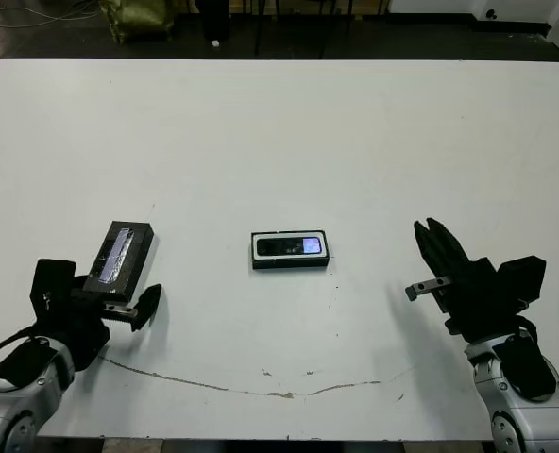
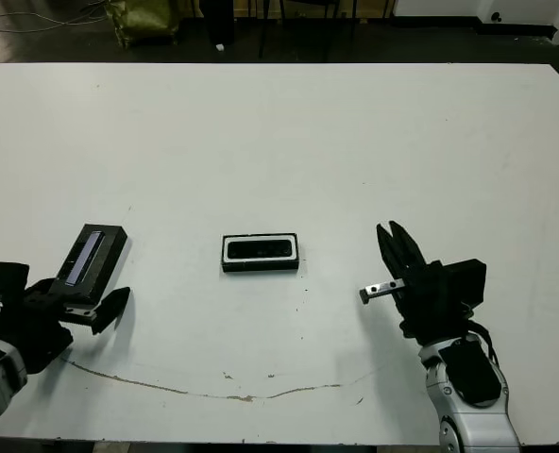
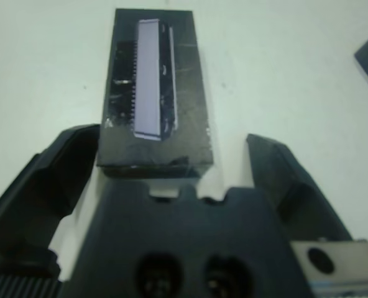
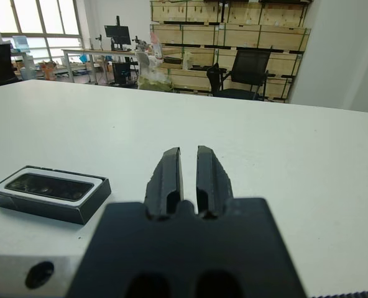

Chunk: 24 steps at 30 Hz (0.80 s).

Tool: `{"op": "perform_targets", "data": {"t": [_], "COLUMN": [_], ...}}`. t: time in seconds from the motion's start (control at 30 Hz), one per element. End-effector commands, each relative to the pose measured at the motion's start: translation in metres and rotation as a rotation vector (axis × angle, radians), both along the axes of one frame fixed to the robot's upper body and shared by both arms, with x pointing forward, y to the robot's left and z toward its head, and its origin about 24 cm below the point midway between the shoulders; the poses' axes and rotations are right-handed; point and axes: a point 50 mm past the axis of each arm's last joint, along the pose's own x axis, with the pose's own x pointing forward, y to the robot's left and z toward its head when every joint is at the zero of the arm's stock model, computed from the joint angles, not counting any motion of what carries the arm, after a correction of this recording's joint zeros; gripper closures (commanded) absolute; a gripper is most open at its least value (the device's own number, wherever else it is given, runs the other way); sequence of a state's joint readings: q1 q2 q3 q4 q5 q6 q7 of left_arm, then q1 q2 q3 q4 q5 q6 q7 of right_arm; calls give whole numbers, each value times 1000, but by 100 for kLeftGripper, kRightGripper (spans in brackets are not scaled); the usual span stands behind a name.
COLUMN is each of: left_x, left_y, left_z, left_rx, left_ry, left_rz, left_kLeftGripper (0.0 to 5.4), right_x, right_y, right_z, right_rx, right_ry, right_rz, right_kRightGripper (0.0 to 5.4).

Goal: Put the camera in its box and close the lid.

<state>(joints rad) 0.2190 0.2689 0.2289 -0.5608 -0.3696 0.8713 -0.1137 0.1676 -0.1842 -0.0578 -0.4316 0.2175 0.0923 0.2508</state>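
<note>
The box (image 1: pixel 290 262), a black tray with a white lining, lies at the table's middle. The camera (image 1: pixel 289 247) rests inside it, bluish screen up; both also show in the right wrist view as box (image 4: pixel 50 208) and camera (image 4: pixel 47 186). The lid (image 1: pixel 119 255), black with a silvery strip, sits at the left. My left gripper (image 1: pixel 98 291) is open, with the near end of the lid (image 3: pixel 153 93) between its spread fingers (image 3: pixel 59 167). My right gripper (image 1: pixel 431 234) is shut on nothing, right of the box and apart from it.
A thin crack-like line (image 1: pixel 261 382) runs across the table near the front edge. Beyond the far edge is dark floor with an olive bag (image 1: pixel 143 17). Desks, chairs (image 4: pixel 246 71) and stacked cartons show far off in the right wrist view.
</note>
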Motion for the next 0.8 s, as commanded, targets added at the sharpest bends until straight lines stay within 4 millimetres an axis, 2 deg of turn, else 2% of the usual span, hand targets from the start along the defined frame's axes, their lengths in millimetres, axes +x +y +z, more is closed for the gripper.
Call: {"op": "perform_targets", "data": {"t": [0.03, 0.27, 0.33, 0.8], "left_x": [-8, -6, -6, -7], "left_y": [1, 5, 5, 2], "left_z": [-13, -17, -17, -12], "left_rx": [-5, 23, 37, 38], "left_ry": [67, 29, 19, -25], "left_rz": [71, 30, 16, -60], "left_kLeftGripper": [113, 281, 310, 318], "right_x": [-2, -3, -3, -3], "right_y": [-4, -2, -3, -2], "right_z": [-6, -4, -4, -4], "right_rx": [-10, -9, -12, -15], "right_ry": [26, 39, 37, 49], "right_rz": [-8, -21, -20, -22], "right_kRightGripper": [540, 540, 540, 540]}}
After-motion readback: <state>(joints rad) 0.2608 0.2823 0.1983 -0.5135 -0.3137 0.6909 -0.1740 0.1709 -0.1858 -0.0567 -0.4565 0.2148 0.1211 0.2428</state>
